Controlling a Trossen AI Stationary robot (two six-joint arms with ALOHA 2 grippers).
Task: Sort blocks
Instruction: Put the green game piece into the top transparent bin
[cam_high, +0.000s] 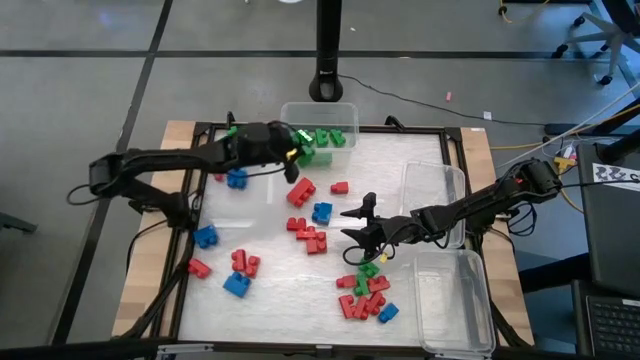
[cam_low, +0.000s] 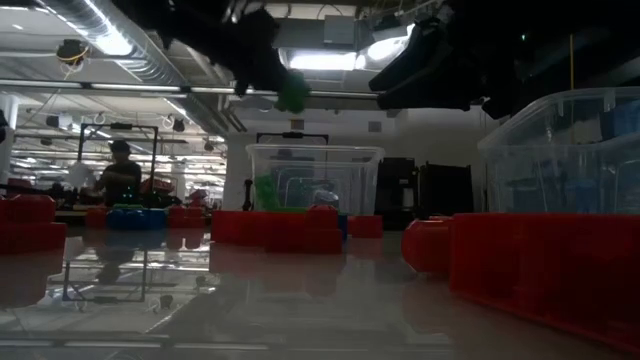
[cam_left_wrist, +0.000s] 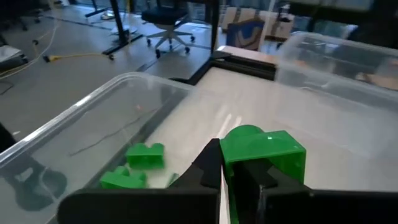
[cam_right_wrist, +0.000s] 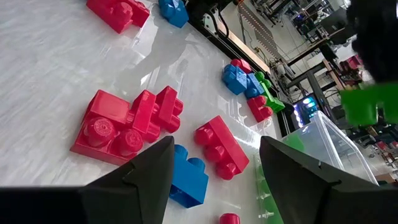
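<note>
Along the table's (cam_high: 420, 150) far edge, just inside the black frame, stands a clear tub (cam_high: 320, 120) with several green blocks (cam_high: 325, 138) lying in it; the left wrist view shows at least two of them on its floor. Left gripper (cam_high: 293, 152) hangs at that tub's near rim, its jaws closed tight on a single green block (cam_left_wrist: 264, 155), which is raised off the table and sits beside the tub wall rather than inside it.

Near the right edge stand two more clear tubs: one (cam_high: 436, 190) farther back and one (cam_high: 455, 300) at the near right corner. No blocks can be made out in either.

Right gripper (cam_high: 358, 226) hovers over the middle of the table with its jaws parted partway and nothing between them; red and blue blocks lie below it.

Open white surface runs from the far tub toward the right-hand tubs, and a second bare strip lies along the near edge at the centre.

Loose blocks on the table fall in groups: a red cluster (cam_high: 311, 236) with a blue block (cam_high: 322, 212) at the centre; two separate red pieces (cam_high: 300, 191) behind it; a mixed red, green and blue pile (cam_high: 365, 295) near the right gripper; and on the left four blue (cam_high: 205, 237) and about five red (cam_high: 245, 262). Exact totals are hard to count where pieces touch
</note>
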